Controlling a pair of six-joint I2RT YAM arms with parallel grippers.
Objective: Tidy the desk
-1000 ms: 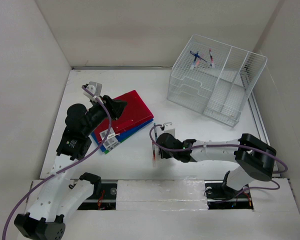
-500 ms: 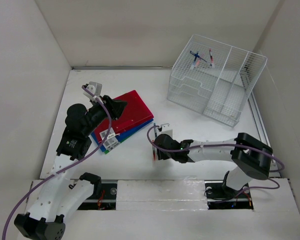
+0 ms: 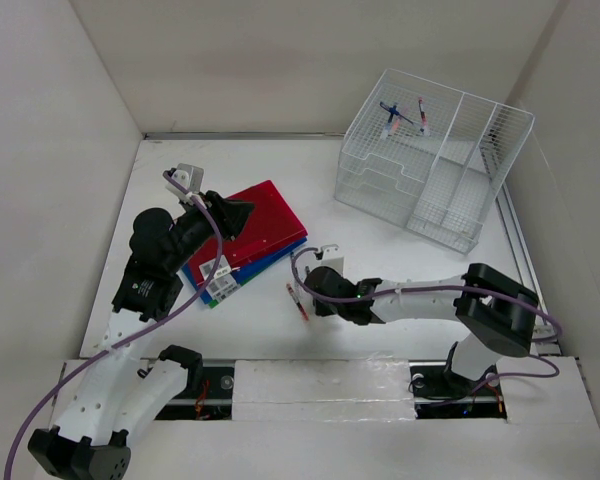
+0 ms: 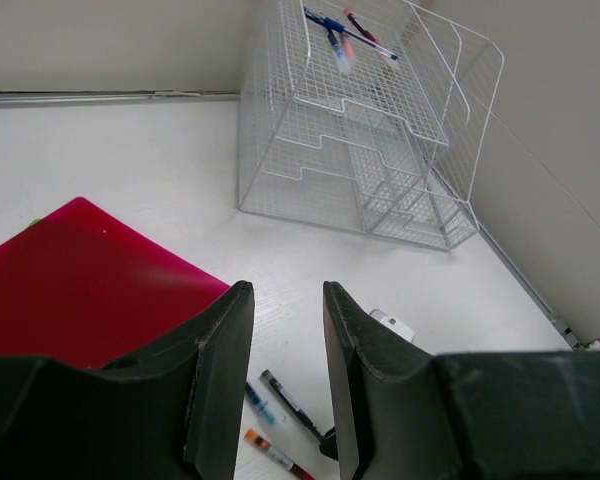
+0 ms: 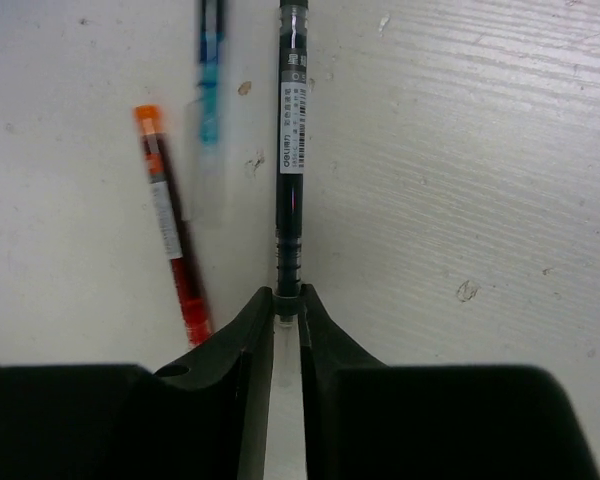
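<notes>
On the white desk three pens lie side by side. In the right wrist view they are a black pen, a blue pen and an orange-capped red pen. My right gripper is shut on the black pen's near end, low on the desk; it shows in the top view beside the red pen. My left gripper is open and empty above the red folder. Between its fingers the left wrist view shows the same pens far below.
The red folder tops a stack with blue and green ones beneath, with white labels at its near corner. A white wire-mesh rack stands at the back right, with pens in its top tray. White panels wall both sides.
My right gripper has crept a little to the left along the desk. The red pen has turned from upright to slanted and shifted left. The left arm has not moved.
</notes>
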